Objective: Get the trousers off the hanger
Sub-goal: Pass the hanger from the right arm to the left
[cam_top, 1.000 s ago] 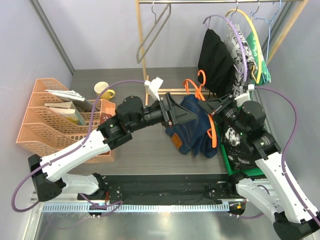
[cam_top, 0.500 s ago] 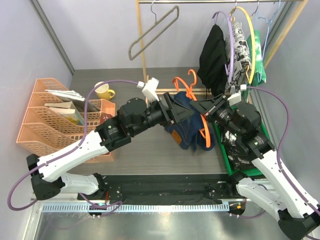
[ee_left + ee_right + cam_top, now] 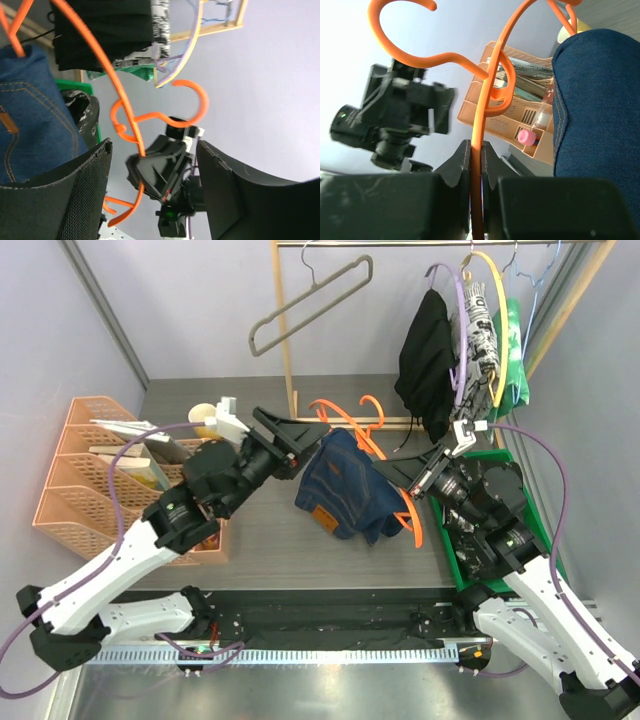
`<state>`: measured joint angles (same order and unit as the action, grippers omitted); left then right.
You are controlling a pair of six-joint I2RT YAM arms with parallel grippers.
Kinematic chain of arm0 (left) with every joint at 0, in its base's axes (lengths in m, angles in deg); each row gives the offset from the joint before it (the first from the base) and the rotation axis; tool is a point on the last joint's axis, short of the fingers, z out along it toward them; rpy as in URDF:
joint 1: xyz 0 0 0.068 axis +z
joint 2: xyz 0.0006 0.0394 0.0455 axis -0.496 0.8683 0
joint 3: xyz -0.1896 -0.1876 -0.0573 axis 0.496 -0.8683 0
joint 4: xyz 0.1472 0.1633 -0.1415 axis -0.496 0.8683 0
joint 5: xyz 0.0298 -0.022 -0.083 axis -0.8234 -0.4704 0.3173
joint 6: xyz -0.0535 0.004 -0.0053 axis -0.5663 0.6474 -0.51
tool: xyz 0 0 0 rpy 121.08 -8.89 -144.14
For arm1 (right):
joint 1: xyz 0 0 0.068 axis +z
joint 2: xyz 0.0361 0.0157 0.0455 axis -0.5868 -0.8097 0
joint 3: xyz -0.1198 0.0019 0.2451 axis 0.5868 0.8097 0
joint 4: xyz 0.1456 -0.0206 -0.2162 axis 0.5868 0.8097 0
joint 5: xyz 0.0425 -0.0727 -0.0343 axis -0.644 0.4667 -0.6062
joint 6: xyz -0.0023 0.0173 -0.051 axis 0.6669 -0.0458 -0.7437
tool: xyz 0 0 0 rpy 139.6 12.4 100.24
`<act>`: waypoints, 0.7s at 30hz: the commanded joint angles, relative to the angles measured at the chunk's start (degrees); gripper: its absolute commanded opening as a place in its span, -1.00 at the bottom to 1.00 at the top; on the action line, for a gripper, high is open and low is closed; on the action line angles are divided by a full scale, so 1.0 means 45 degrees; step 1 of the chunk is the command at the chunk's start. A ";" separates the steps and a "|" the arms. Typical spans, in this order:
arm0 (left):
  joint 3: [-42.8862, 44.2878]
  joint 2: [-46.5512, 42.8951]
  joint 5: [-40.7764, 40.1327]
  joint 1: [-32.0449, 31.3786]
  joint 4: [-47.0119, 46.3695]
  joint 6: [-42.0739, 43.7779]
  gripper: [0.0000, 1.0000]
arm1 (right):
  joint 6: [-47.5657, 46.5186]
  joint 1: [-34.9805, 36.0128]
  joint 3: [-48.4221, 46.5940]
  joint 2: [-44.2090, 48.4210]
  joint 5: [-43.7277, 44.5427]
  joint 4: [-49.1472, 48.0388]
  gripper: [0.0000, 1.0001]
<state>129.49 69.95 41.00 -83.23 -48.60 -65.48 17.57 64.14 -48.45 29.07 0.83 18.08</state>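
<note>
Softly folded navy denim (image 3: 340,490), curved orange hanger (image 3: 479,130)

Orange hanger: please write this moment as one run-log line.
right hand: shut on orange hanger | left hand: open, beside denim trousers | denim trousers: draped over hanger, not removed

Both the left arm (image 3: 110,570) and the right arm (image 3: 545,592) wear white shells over their long links, with chunky black joint housings, a lilac cable (image 3: 150,429) looping alongside, and the left gripper (image 3: 154,145) has broad matte-black, mesh-faced fingers (image 3: 75,200).
</note>
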 commanded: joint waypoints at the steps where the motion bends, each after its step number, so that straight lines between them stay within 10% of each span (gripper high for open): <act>1: 0.0157 0.0948 -0.0012 0.0052 0.0007 -0.1977 0.38 | 0.0253 0.0079 -0.0400 0.0430 -0.0904 -0.3349 -0.98; 21: 0.0313 0.2706 -0.0285 0.0169 -0.1867 -0.3291 0.28 | -0.0001 0.0216 -0.0479 0.0645 -0.2116 -0.2881 -0.98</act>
<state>129.58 81.95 42.00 -82.84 -52.21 -79.42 17.99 64.51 -48.30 29.47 -7.08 13.75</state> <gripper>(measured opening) 0.662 0.125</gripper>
